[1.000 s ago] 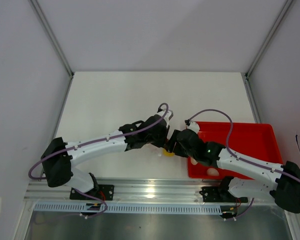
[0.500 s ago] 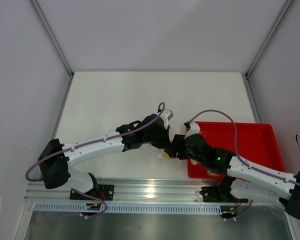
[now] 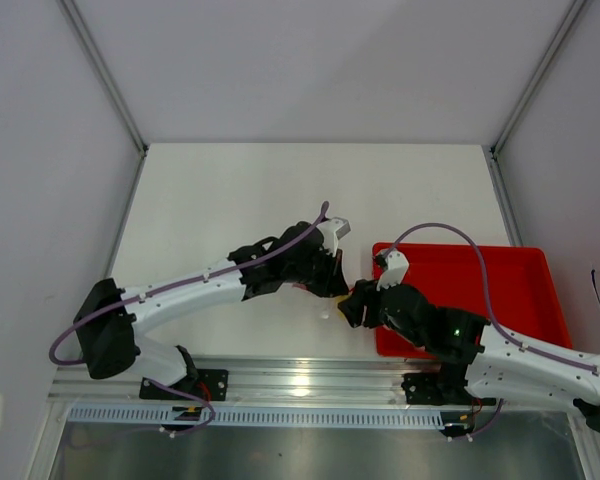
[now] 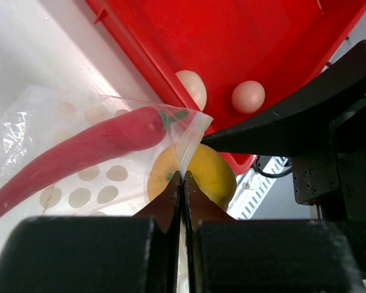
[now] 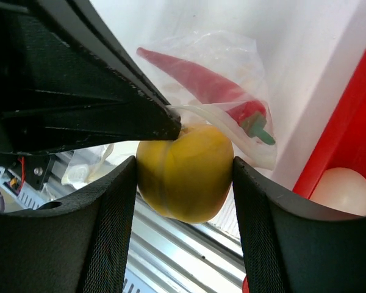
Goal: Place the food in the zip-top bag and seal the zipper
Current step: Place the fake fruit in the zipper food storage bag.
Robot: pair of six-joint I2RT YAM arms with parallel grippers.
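My left gripper (image 4: 183,177) is shut on the mouth edge of the clear zip-top bag (image 4: 97,183), holding that edge up. A red chilli (image 4: 91,143) lies inside the bag. My right gripper (image 5: 184,171) is shut on a yellow rounded piece of food (image 5: 186,189), held right at the bag's mouth, beside the left fingertip (image 5: 165,125). Two whitish egg shapes (image 4: 192,85) (image 4: 248,96) lie in the red tray (image 4: 232,36). The zipper does not show as a distinct strip. From above, both grippers (image 3: 332,285) (image 3: 352,305) meet just left of the tray.
The red tray (image 3: 500,275) sits at the right, close to the bag. The metal rail (image 3: 300,380) runs along the near table edge just below the grippers. Grey walls enclose the white table (image 3: 280,190) on three sides.
The right arm has risen a little, keeping the yellow piece at the bag mouth. The left gripper has shifted slightly right, still pinching the bag.
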